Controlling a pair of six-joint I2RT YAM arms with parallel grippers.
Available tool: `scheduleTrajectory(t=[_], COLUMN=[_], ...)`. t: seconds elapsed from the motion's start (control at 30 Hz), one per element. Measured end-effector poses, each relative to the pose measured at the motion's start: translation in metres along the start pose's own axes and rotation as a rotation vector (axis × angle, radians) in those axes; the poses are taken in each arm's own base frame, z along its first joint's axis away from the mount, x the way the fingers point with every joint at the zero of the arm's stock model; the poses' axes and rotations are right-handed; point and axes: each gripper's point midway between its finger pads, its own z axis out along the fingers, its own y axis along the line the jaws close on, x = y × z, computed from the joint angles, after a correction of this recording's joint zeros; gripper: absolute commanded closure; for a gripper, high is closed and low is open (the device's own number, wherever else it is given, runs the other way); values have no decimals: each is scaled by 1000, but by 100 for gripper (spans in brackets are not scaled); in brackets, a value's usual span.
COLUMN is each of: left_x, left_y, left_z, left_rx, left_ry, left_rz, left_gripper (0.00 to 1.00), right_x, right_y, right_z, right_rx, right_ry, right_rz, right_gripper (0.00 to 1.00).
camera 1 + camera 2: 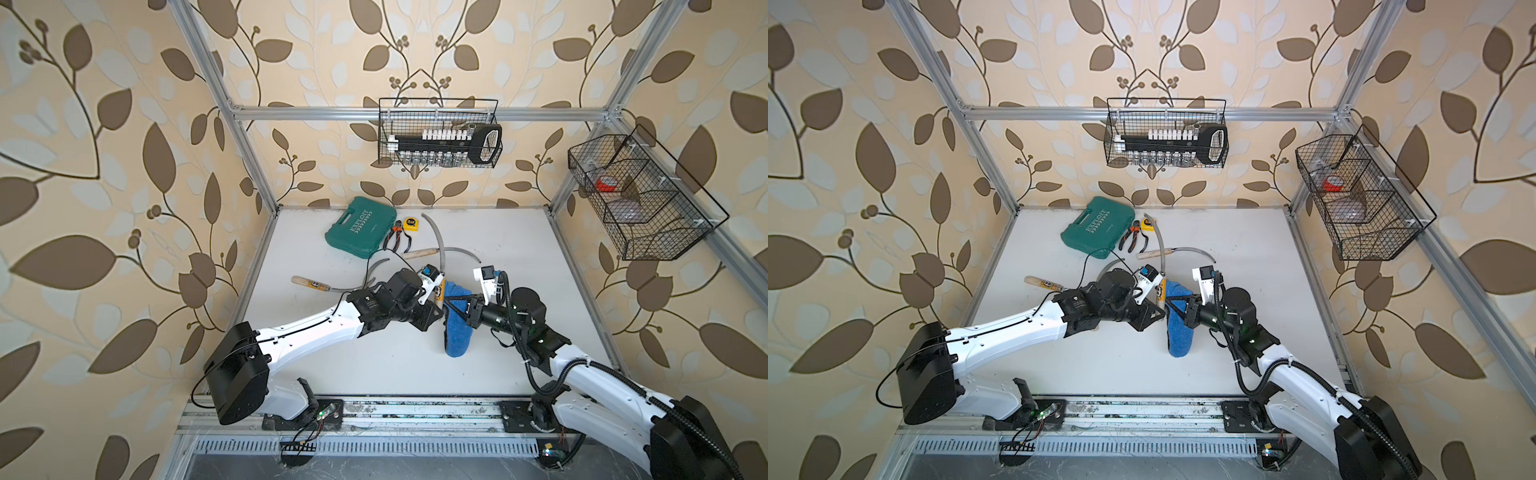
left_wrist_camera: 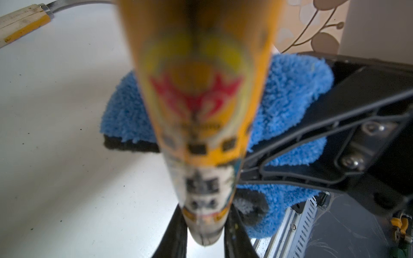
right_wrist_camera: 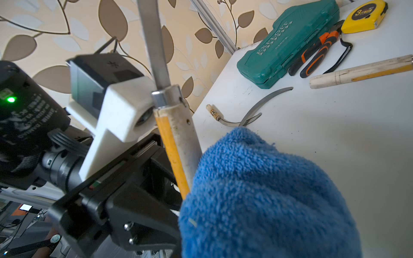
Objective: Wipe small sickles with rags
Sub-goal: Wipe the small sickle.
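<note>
I have the left gripper (image 2: 205,215) closed on the butt end of a sickle (image 3: 178,136). Its two black fingers (image 2: 176,232) sit one on each side of the pale wooden handle, which has a yellow label stripe. The sickle is lifted off the white tabletop (image 1: 519,291) at the middle of the workspace. Its grey blade (image 3: 154,40) points up and toward the back wall.

The right gripper (image 1: 452,302) is closed on the blue microfibre cloth (image 1: 457,332). In the right wrist view the cloth hides the fingertips. The fluffy cloth lies against the lower part of the held handle and hangs down toward the table just beside the left gripper.

Three more sickles lie flat on the table:
- A second sickle (image 1: 307,283) lies on the left side, near the left arm.
- A third sickle's curved blade (image 1: 376,267) shows just behind that arm, and its handle is hidden. In the right wrist view these two blades cross.
- A fourth sickle (image 1: 419,253) lies toward the back, and the raised blade passes across it in both top views.

A teal tool case (image 1: 360,226) sits at the back left of the table. Just beside it are orange-and-black pliers (image 1: 397,239) and a yellow tape measure (image 1: 409,224).
</note>
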Motion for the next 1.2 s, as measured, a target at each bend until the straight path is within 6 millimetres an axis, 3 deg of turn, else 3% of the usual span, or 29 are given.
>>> scheduleTrajectory(t=[0.23,0.5,0.6,0.93,1.2], left_x=[-1,1,1,19,30], left_y=[1,-11,-10,2,7], left_z=[0,8,14,33,36], left_rx=[-1,66,67,39,31], left_ry=[-3,31,46,119,143], left_rz=[2,37,38,16,9], left_gripper=[100,100,100,100,100], right_x=[-8,-70,-75,-63,-107], right_y=[-5,-2,-9,-36,-34], right_z=[7,12,16,24,28], right_rx=[12,-4,3,49,40], right_ry=[12,-59,-51,6,-47], right_rz=[15,-2,2,37,7], right_gripper=[100,100,100,100,100])
